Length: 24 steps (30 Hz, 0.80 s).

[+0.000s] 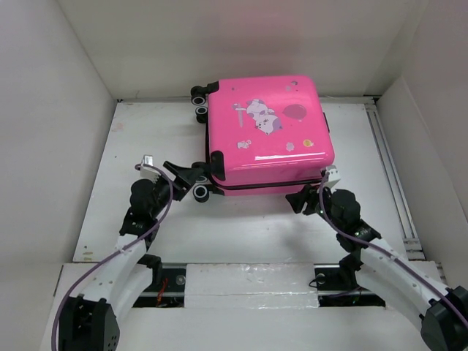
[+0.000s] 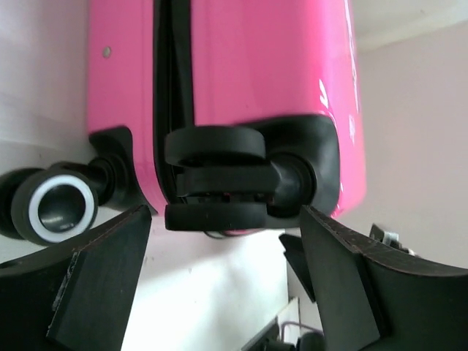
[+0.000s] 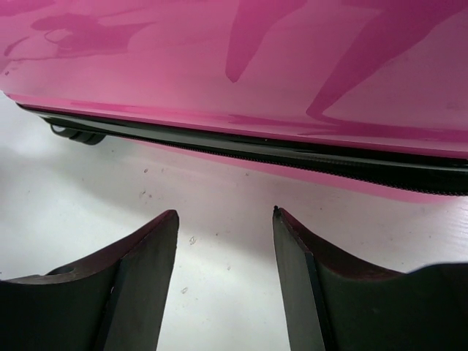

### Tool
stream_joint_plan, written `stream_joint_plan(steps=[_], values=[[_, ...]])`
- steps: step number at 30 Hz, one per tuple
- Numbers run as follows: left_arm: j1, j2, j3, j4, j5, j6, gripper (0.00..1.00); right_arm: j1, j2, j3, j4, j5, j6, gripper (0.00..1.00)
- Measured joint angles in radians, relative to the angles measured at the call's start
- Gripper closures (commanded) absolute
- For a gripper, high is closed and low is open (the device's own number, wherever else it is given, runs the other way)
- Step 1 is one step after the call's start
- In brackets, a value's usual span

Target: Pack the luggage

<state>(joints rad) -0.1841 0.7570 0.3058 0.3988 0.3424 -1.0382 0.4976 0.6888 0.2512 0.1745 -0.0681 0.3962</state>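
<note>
The hot-pink luggage (image 1: 267, 135) lies flat and closed on the white table, lid up with the cartoon animal and balloon showing, wheels to the left. My left gripper (image 1: 189, 175) is open, its jaws either side of the near-left black wheel (image 2: 216, 179), a little short of it and not touching. A second wheel with a white hub (image 2: 55, 207) shows to its left. My right gripper (image 1: 306, 196) is open and empty, just in front of the near side of the luggage (image 3: 241, 66), fingertips (image 3: 164, 227) below the black zipper seam (image 3: 292, 153).
White walls enclose the table on the left, right and back. A rail (image 1: 391, 175) runs along the table's right edge. The luggage's far wheels (image 1: 199, 99) sit near the back wall.
</note>
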Motion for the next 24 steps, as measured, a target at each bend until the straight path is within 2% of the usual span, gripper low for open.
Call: stream_joint_plan(steps=[4, 6, 11, 14, 16, 24], values=[[-0.002, -0.063, -0.005, -0.052, 0.031, 0.000, 0.27, 0.000, 0.007, 0.000, 0.012, -0.003, 0.000, 0.40], [-0.002, -0.080, -0.005, -0.064, 0.039, 0.000, 0.36, 0.000, 0.012, 0.000, 0.013, -0.004, 0.000, 0.40], [-0.002, -0.062, -0.019, -0.060, 0.057, -0.001, 0.41, 0.000, 0.021, 0.000, 0.014, -0.005, -0.001, 0.40], [-0.002, -0.006, -0.020, -0.025, 0.080, -0.007, 0.41, 0.000, 0.021, 0.000, 0.014, -0.005, -0.001, 0.40], [-0.002, 0.018, -0.020, -0.014, 0.094, -0.010, 0.38, 0.000, 0.021, 0.000, 0.016, -0.006, -0.001, 0.40], [-0.002, 0.038, -0.025, 0.069, 0.093, -0.019, 0.37, 0.000, 0.021, 0.000, 0.020, -0.022, -0.001, 0.40]])
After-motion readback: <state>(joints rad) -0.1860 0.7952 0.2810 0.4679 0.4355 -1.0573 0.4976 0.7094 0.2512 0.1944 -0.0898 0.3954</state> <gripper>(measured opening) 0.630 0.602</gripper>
